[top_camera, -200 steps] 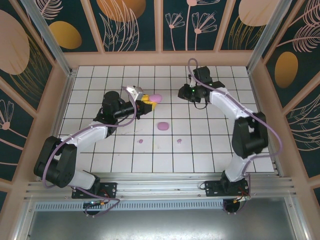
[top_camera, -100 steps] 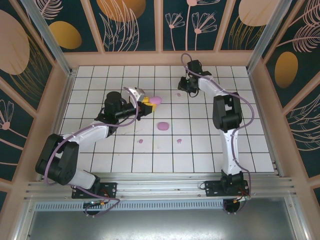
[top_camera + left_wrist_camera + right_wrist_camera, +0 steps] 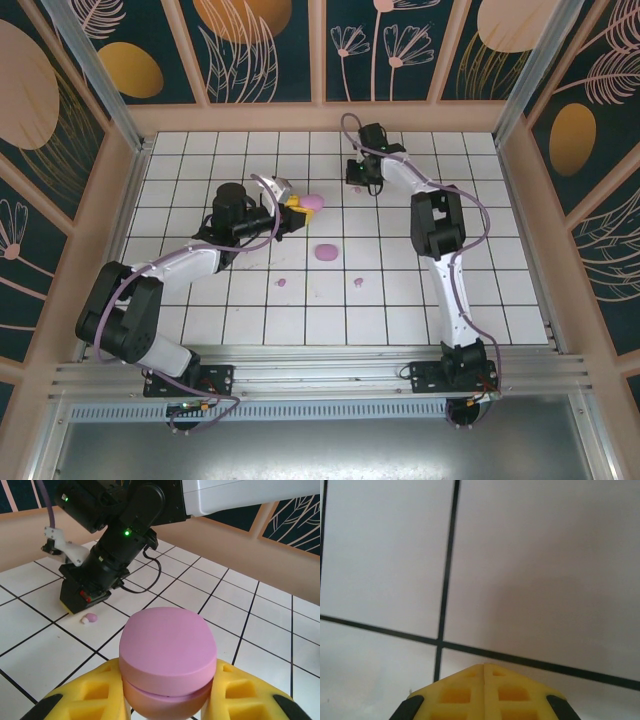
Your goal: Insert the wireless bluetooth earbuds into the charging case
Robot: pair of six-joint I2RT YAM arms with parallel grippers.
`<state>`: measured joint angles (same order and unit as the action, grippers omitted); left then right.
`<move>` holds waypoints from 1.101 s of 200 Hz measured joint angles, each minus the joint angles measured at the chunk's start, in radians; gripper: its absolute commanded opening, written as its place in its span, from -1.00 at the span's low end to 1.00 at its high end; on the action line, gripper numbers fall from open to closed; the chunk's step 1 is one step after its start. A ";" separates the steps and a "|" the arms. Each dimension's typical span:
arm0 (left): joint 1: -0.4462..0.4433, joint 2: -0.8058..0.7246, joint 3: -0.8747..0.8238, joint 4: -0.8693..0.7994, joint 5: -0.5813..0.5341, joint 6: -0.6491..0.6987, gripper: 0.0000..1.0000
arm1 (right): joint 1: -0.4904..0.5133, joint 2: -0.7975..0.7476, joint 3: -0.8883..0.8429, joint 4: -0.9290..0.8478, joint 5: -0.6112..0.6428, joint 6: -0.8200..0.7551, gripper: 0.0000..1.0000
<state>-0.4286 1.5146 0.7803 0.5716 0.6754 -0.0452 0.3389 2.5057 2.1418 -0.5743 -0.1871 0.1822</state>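
Left gripper (image 3: 167,696) clamps a lilac case (image 3: 167,650). Right gripper (image 3: 485,668) is pinched fully closed. An earbud (image 3: 90,618) lies at the case's 2 to 3 o'clock, beside the right gripper.

Watching now: left arm (image 3: 188,262) and right arm (image 3: 452,290) match. White shells, black joint housings, lilac cable (image 3: 262,240) trailing along each. Left fingers (image 3: 87,700) yellow, cut-out pockets, black outer sides. Right fingers (image 3: 457,695) same yellow. Green light (image 3: 128,532) lit on right wrist's black body.
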 measured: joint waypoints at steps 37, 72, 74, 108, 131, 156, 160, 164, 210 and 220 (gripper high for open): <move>0.000 -0.001 0.000 0.000 0.000 0.000 -1.00 | 0.014 -0.012 -0.048 0.027 0.006 -0.031 -0.99; 0.000 -0.016 0.000 0.000 -0.001 -0.001 -1.00 | 0.021 -0.043 -0.114 0.087 0.024 -0.054 -1.00; 0.000 -0.018 -0.001 0.000 -0.001 0.000 -1.00 | 0.022 -0.045 -0.117 0.088 0.026 -0.055 -1.00; 0.000 -0.047 -0.009 0.000 -0.003 -0.004 -1.00 | 0.033 -0.086 -0.191 0.125 0.051 -0.066 -1.00; 0.000 -0.058 -0.018 0.000 -0.004 -0.010 -1.00 | 0.040 -0.117 -0.238 0.126 0.071 -0.056 -0.96; 0.000 -0.063 -0.027 0.000 -0.004 -0.012 -1.00 | 0.042 -0.138 -0.270 0.124 0.084 -0.032 -0.88; 0.000 -0.064 -0.028 0.000 -0.003 -0.012 -1.00 | 0.042 -0.140 -0.273 0.123 0.085 -0.027 -0.87; 0.000 -0.065 -0.029 0.000 -0.003 -0.012 -1.00 | 0.041 -0.143 -0.277 0.123 0.086 -0.023 -0.87; 0.000 -0.089 -0.042 0.001 -0.004 -0.013 -1.00 | 0.035 -0.178 -0.320 0.088 0.084 0.023 -0.83; 0.000 -0.092 -0.043 0.001 -0.003 -0.013 -1.00 | 0.034 -0.183 -0.326 0.080 0.082 0.031 -0.80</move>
<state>-0.4286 1.4231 0.7368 0.5724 0.6720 -0.0578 0.3725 2.3230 1.8156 -0.4946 -0.1055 0.2131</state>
